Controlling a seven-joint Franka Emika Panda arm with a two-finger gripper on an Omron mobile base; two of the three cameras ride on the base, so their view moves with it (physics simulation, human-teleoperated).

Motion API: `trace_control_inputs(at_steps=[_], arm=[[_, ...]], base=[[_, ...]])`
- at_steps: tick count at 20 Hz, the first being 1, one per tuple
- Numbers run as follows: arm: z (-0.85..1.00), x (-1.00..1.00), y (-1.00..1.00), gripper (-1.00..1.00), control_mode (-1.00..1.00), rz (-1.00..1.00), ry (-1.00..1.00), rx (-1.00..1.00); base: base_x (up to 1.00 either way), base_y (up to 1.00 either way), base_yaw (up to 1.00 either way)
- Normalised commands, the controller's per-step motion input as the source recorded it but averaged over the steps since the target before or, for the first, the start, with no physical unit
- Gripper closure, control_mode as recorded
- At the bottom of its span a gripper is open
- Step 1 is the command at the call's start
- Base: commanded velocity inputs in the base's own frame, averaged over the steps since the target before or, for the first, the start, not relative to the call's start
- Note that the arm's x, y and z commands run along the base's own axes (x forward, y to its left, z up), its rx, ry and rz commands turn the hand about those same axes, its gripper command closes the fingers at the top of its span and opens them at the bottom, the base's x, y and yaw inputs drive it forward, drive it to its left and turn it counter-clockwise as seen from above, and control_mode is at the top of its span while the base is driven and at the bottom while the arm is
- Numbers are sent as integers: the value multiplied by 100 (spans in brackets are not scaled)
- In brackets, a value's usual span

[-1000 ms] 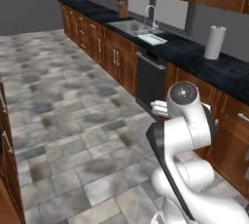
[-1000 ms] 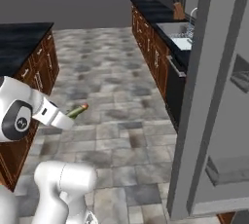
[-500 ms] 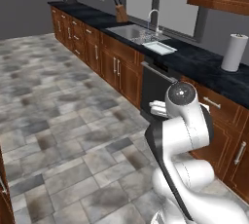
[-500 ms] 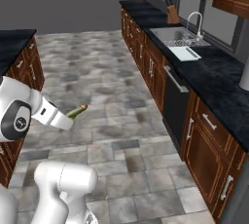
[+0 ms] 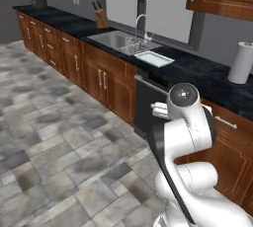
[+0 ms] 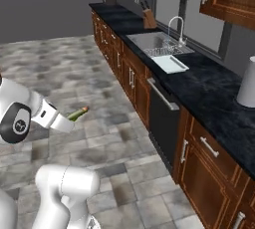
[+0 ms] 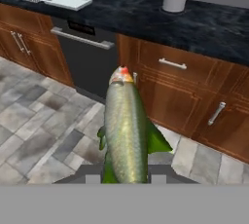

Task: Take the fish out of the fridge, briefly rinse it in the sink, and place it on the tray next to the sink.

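While the arm is folded close over the base in the left base view, we note the sink (image 5: 114,39) set in the dark counter (image 5: 207,75) ahead, chrome faucet (image 5: 141,23) behind it, and the tray (image 5: 154,58) lying on the counter just beside the basin on its near side. A paper towel roll (image 5: 241,62) stands farther along, well apart from the tray. Fingers aren't readable here.

Right base view: the fish (image 6: 78,114) sticks out past the end of the forearm, over open floor (image 6: 69,73), tilted slightly up, well apart from the counter run. Sink (image 6: 152,41) and tray (image 6: 170,63) sit side by side up ahead; a black dishwasher front (image 6: 162,121) is below the counter near the tray.

Hand view: the gripper (image 7: 125,172) is closed on the fish (image 7: 126,121) at its tail end, body projecting fwd, head w/ a reddish tip pointing at the cabinets. Tray (image 7: 68,0) shows top left.

Handling, our judgement: light, slender, prob. slick skin, more so once wet. The hold is far aft, so the long free body could swing or slip under the water. We'd prefer a mid-body pinch across the flanks, moderate force, slow wrist moves.
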Motion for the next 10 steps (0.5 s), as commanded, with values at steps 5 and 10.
trace_control_inputs(at_steps=[5, 10], arm=[[0, 0, 0, 100, 100, 0, 0, 0], [0, 0, 0, 100, 100, 0, 0, 0]], base=[[100, 3, -42], [100, 58, -45]])
